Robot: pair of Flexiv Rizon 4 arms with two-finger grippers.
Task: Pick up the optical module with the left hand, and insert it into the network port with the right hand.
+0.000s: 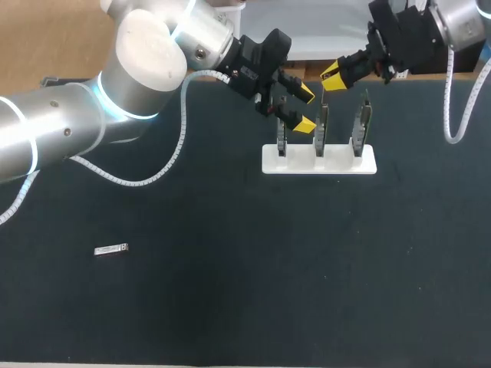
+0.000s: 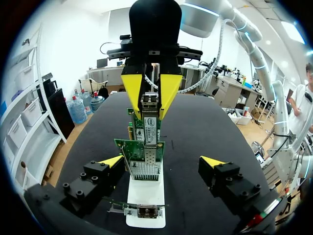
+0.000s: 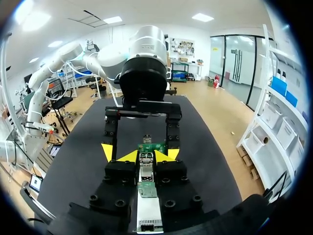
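Over the dark bench [image 1: 230, 291], my right hand [image 3: 147, 156] pinches the optical module [image 2: 149, 104] at the network port [image 2: 150, 129]; my left hand [image 2: 163, 160] gapes empty. Next, I judge: press straight in.

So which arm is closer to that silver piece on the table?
Left. Left arm is at the white stand's left end, far from the silver piece; right arm is above its middle, even farther.
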